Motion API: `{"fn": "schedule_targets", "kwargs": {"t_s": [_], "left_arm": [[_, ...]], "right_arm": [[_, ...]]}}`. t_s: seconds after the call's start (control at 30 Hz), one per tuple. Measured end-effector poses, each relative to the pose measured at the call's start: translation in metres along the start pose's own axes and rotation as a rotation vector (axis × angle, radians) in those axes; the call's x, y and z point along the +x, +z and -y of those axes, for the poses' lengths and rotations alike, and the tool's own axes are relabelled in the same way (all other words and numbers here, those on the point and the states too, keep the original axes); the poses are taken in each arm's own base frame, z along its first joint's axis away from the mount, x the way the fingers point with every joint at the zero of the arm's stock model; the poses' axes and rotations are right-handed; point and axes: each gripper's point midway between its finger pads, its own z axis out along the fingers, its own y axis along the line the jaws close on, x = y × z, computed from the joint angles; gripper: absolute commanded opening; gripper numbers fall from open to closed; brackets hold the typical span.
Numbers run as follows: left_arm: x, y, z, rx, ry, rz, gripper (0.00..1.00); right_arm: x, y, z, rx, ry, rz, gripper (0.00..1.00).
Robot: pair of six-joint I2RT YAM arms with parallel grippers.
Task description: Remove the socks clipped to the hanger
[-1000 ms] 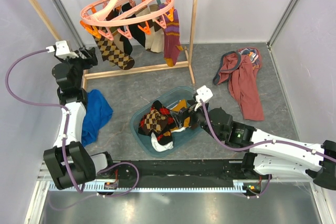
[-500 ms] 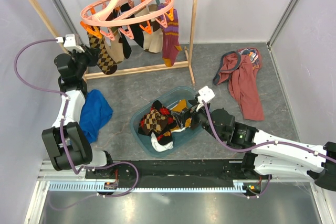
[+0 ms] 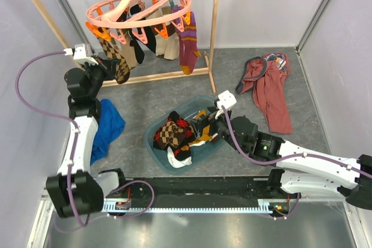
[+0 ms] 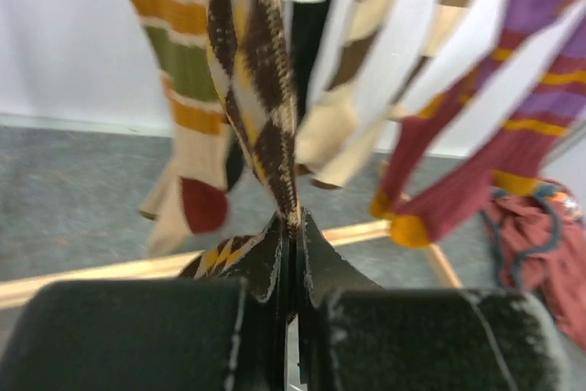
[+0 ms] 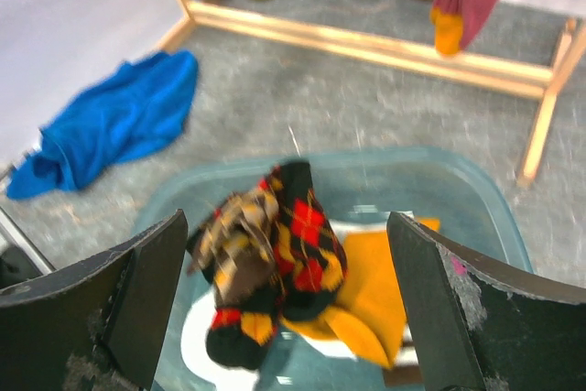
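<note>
The salmon-pink ring hanger (image 3: 145,23) hangs from the wooden rack with several socks clipped to it. My left gripper (image 3: 110,68) is shut on the lower part of a brown argyle sock (image 4: 256,89), pinched flat between the fingertips of that gripper (image 4: 295,226). Beige (image 3: 170,45), black (image 3: 152,38) and purple striped socks (image 3: 189,45) hang beside it. My right gripper (image 5: 284,219) stands open and holds nothing, above the teal bin (image 3: 154,129). In the bin lie a black-red-yellow argyle sock (image 5: 311,226), a mustard sock (image 5: 385,281) and others.
The wooden rack frame (image 3: 214,33) stands at the back, its base bar on the floor. A blue cloth (image 3: 104,126) lies beside the left arm. A maroon garment (image 3: 270,88) lies at the right. Grey walls close in both sides.
My left gripper moved sideways to the brown argyle sock and shut on it. The hanger swung slightly to the left. My right gripper stayed open over the bin, shifting only a little.
</note>
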Motion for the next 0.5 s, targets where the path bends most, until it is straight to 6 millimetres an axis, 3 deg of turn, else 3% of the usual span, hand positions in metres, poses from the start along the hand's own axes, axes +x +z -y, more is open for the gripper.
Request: {"fn": "schedule_targets", "kwargs": {"t_s": [0.17, 0.37, 0.5], "left_arm": [[0.01, -0.023, 0.021, -0.005, -0.078, -0.018, 0.02], [0.027, -0.041, 0.04, 0.017, -0.2, -0.087, 0.02], [0.025, -0.056, 0.065, 0.076, -0.251, -0.107, 0.02]], "right_arm": [[-0.042, 0.018, -0.018, -0.007, -0.008, 0.053, 0.98], [-0.103, 0.054, -0.048, -0.032, -0.062, 0.187, 0.98], [-0.109, 0.085, -0.065, -0.051, -0.135, 0.243, 0.98]]}}
